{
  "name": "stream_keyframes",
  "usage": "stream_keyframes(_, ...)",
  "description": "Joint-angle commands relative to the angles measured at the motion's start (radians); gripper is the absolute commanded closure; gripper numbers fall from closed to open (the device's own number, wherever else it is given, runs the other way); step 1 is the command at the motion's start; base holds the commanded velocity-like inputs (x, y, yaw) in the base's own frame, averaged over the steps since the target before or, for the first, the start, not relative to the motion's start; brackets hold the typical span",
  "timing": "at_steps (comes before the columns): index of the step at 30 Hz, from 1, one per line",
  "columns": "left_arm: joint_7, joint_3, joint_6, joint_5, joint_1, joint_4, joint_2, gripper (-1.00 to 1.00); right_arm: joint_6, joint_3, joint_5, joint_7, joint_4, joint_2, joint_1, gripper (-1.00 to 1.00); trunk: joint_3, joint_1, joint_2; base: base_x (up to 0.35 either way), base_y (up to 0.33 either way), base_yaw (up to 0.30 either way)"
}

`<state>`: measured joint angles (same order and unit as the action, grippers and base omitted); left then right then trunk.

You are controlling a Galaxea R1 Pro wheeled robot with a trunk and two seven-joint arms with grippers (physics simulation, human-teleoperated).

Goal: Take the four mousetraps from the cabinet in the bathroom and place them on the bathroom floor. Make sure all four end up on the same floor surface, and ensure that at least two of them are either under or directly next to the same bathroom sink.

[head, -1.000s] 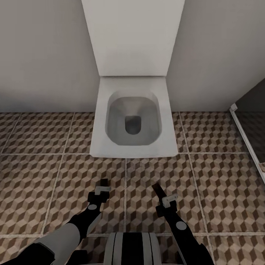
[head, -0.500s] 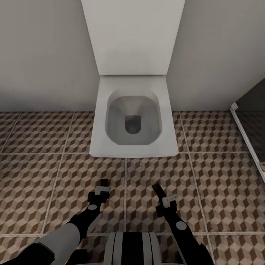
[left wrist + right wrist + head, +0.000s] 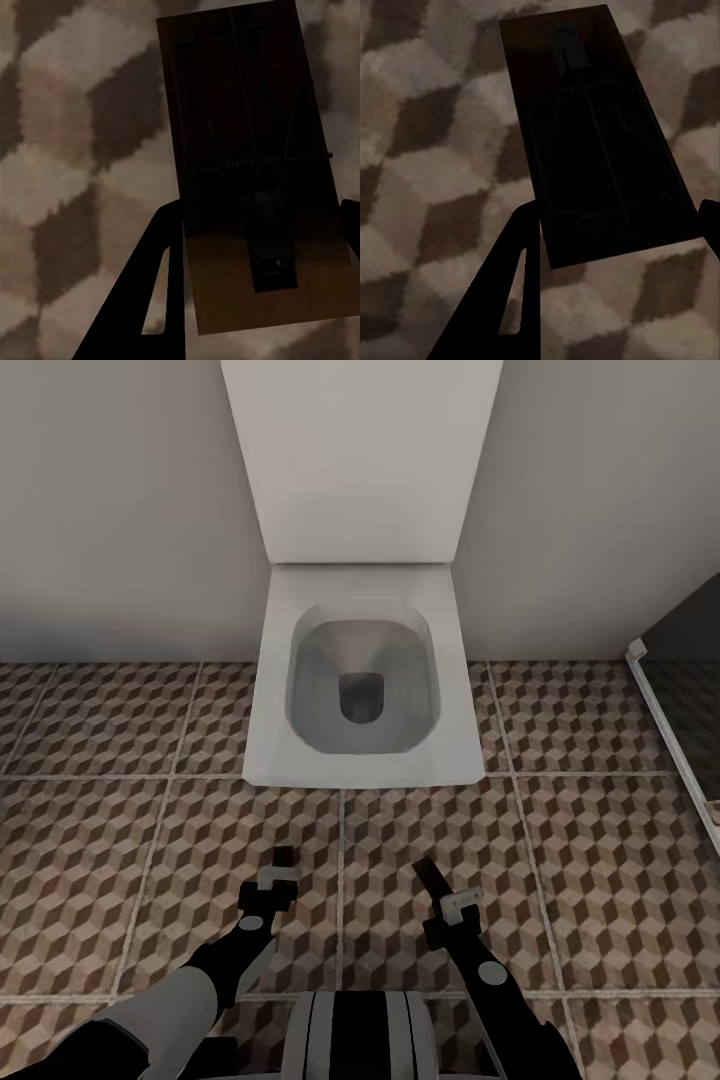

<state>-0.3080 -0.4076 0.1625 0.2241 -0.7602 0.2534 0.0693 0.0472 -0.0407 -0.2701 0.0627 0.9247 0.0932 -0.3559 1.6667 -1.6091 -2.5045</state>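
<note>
Both my arms reach forward and down from my trunk, low over the bathroom floor [image 3: 600, 880]. My left hand [image 3: 283, 857] is clamped on a mousetrap [image 3: 251, 157], its board lying between the fingers [image 3: 150, 289] above the cube-pattern tiles. My right hand [image 3: 432, 873], angled slightly inward, grips a second mousetrap [image 3: 592, 127] the same way. Beyond both hands, a white toilet [image 3: 362, 670] stands against the wall, bowl open. At far right a dark panel [image 3: 690, 660] edges the floor.
</note>
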Motion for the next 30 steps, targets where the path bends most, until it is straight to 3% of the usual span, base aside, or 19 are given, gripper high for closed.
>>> stream_keyframes(1,-0.009,-0.009,0.003,0.007,-0.001,-0.001,0.000,1.00,0.005,0.001,-0.008,0.005,0.002,0.000,0.000,1.00,0.000,0.000,0.000,0.000,0.000,0.000)
stream_keyframes(10,-0.009,-0.009,0.003,0.007,-0.001,-0.002,0.000,1.00,0.005,0.001,-0.008,0.005,0.002,0.000,0.000,1.00,0.000,0.000,0.000,0.033,0.000,0.000)
stream_keyframes(30,-0.005,-0.010,0.002,0.007,-0.001,-0.009,0.000,1.00,0.005,0.001,-0.008,0.005,0.002,0.000,0.000,1.00,0.000,0.000,0.000,0.152,0.000,0.000)
